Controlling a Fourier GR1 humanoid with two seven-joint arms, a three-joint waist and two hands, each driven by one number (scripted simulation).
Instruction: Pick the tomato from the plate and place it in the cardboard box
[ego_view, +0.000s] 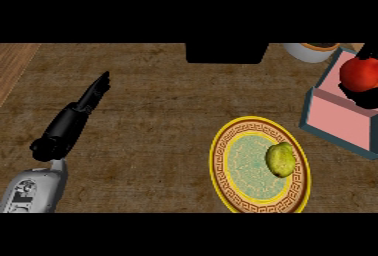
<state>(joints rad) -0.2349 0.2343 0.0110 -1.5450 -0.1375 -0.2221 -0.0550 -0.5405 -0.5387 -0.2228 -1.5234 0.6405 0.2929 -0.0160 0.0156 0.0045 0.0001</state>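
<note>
Looking steeply down on a dark wooden counter (148, 125), the head view centers on a round plate (259, 165) with a yellow rim and a brown patterned band around a pale green middle. On the plate, toward its right side, lies a yellowish-green, lumpy fruit or vegetable (280, 159); its exact kind cannot be told. Up and to the right of the plate stands the cardboard box (341, 122), shown with a pink inner floor and teal-blue walls, open at the top and cut off by the view's right edge. The tomato (360, 74), round and red, is no longer on the plate: it sits over the far end of the box, up and right of the plate. The right hand (362, 95) shows only as black shapes around the tomato, above and below it, at the right edge; its fingers appear curled about the tomato, grasping it. Far to the left of the plate, the left hand (85, 107) rests with its black fingers straight and together, pointing away up the counter, holding nothing, its grey forearm (29, 190) entering from the lower left corner. Beyond the plate, at the counter's far edge, stands a black block (225, 52), and to its right, just behind the box, a white bowl (314, 51) with something brown inside.
</note>
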